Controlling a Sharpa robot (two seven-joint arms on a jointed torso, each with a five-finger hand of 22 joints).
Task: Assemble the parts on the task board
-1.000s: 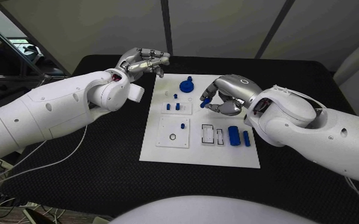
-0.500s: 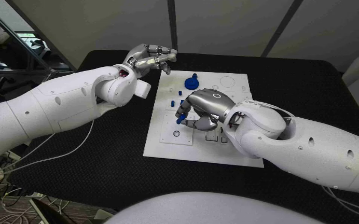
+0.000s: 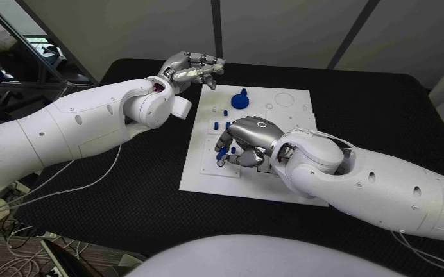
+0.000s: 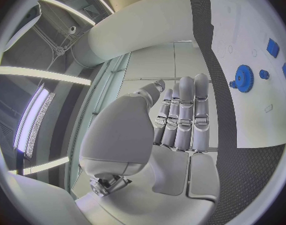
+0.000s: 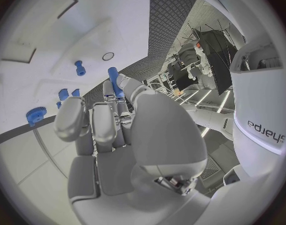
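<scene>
We see our right hand (image 3: 242, 141) over the left part of the white board (image 3: 294, 187), its fingers pinching a small blue peg (image 5: 114, 81). Our left hand (image 3: 190, 70) hangs above the table (image 3: 370, 107) past the board's far left corner, holding nothing, fingers straight and close together. A blue gear (image 3: 240, 100) sits on the board's far side.

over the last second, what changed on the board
The right robot hand, pinching a blue peg, carried it from the board's right-middle area across to its left side, and now holds it low there. The left robot hand holds nothing and stayed raised beyond the board's far left corner. The blue gear stayed put.
</scene>
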